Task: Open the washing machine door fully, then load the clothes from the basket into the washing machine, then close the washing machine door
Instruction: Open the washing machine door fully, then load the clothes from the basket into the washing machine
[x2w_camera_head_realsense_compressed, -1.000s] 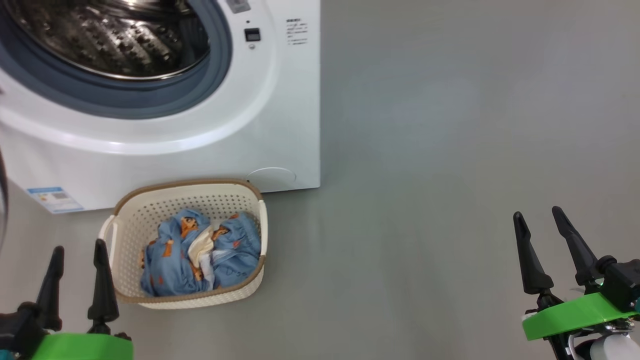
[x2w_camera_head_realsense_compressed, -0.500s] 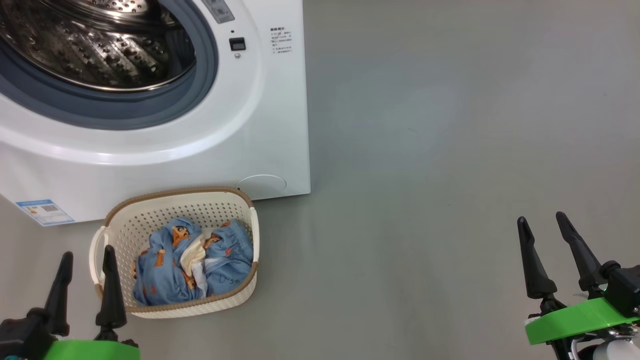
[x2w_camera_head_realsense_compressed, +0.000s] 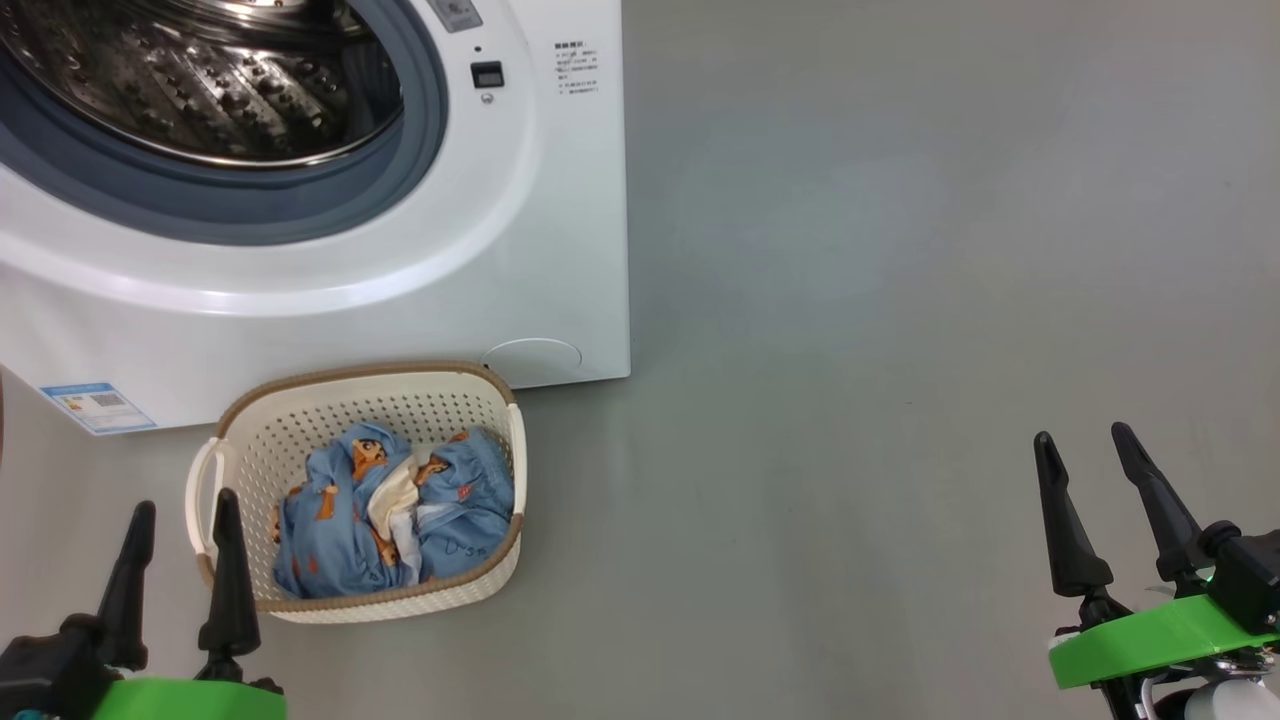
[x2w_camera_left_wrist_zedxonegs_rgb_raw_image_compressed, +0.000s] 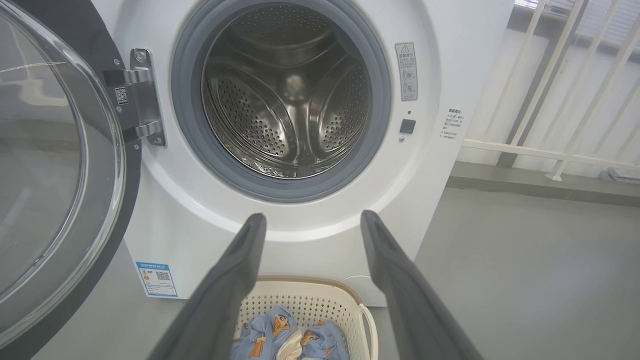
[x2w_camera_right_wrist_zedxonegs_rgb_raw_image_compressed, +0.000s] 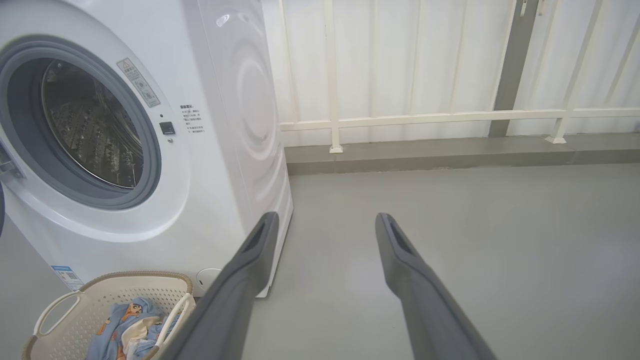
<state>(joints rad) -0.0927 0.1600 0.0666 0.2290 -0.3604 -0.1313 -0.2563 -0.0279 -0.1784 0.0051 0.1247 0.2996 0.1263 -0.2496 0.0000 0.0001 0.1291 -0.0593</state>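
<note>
Far L in the left wrist view: washing machine door (x2w_camera_left_wrist_zedxonegs_rgb_raw_image_compressed: 55, 150) swung wide open on its hinge, glass bowl facing out. Low L in head view: left gripper (x2w_camera_head_realsense_compressed: 185, 500), jaws spread wide, nothing btwn them, its tips by the L handle of the basket (x2w_camera_head_realsense_compressed: 300, 425). That basket sits on the grey floor (x2w_camera_head_realsense_compressed: 850, 300) just in front of the washing machine (x2w_camera_head_realsense_compressed: 330, 310), toward its R front corner, w/ the clothes (x2w_camera_head_realsense_compressed: 390, 520) bundled inside, blue w/ some cream. Above it the steel drum (x2w_camera_left_wrist_zedxonegs_rgb_raw_image_compressed: 290, 100) shows through the open mouth. Far R, well apart from the basket: right gripper (x2w_camera_head_realsense_compressed: 1081, 432) over the floor, jaws also wide, holding nothing.
</note>
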